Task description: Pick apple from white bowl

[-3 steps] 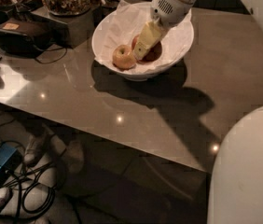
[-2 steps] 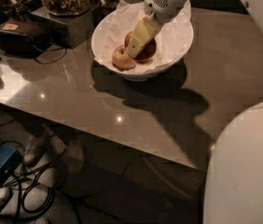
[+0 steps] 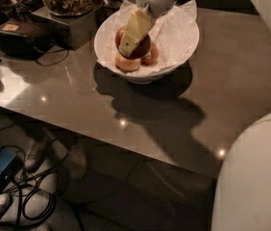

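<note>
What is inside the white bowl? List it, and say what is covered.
Crumpled white paper lines the white bowl, holding a dark red apple, a reddish apple and a pale apple. The gripper grips the dark red apple, covering part of it.

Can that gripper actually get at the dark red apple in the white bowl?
Yes. The gripper hangs inside the open-topped white bowl, already gripping the dark red apple, with nothing between them. Two paler apples lie below it.
</note>
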Controlling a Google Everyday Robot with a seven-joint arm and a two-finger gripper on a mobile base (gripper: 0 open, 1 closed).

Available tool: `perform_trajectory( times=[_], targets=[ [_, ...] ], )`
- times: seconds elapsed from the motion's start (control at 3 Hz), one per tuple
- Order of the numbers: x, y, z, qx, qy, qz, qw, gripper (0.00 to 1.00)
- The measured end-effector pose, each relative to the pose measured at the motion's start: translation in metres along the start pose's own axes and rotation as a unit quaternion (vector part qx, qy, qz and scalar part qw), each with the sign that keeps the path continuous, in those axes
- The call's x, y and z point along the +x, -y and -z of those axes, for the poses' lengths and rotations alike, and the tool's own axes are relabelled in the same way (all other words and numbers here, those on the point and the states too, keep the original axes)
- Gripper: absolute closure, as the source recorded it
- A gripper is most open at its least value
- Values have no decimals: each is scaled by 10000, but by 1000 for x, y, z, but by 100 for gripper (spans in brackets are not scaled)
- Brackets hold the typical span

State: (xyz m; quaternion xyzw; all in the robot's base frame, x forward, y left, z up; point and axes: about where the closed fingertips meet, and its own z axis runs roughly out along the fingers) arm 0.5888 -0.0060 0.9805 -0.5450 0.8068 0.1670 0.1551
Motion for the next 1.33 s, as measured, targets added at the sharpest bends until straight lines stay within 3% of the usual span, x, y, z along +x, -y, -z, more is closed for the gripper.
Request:
perform_trajectory(
  times=[1.0, 1.33],
  targets=[
    [-14, -57, 24, 34, 66, 614, 9981, 100],
    [-19, -55, 23, 86, 144, 623, 9979, 100]
  ],
)
